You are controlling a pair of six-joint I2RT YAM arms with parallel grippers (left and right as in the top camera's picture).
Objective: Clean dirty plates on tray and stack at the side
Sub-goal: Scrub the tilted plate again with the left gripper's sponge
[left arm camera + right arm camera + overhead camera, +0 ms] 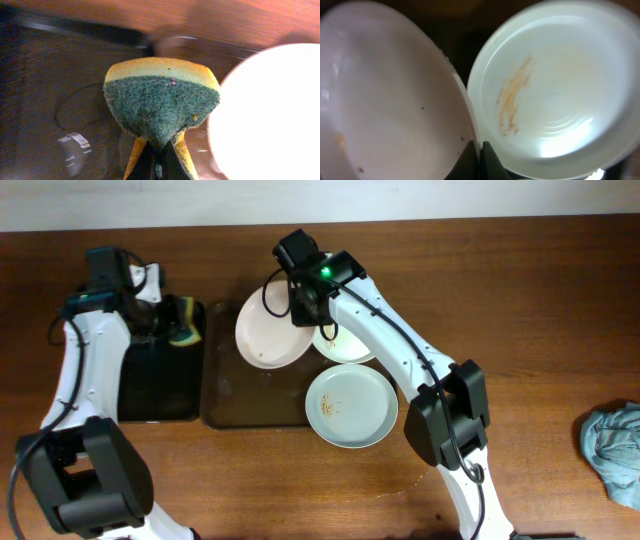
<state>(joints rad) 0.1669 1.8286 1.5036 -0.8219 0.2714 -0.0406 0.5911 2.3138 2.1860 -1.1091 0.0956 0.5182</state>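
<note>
My right gripper [300,302] [480,152] is shut on the rim of a white plate [265,332] [385,100] and holds it tilted over the back of the dark-brown tray [250,408]. The plate has small brown specks. A second white plate [348,345] [555,90] with an orange smear lies beside it, partly under the right arm. A pale bluish plate [352,408] with small smears lies at the tray's right end. My left gripper [165,315] [159,160] is shut on a green-and-yellow sponge [182,328] [160,102], just left of the held plate [270,115].
A narrower black tray [150,385] lies left of the brown tray, under my left gripper. A blue-grey cloth [615,450] lies at the table's far right edge. The wooden table extends right of the plates.
</note>
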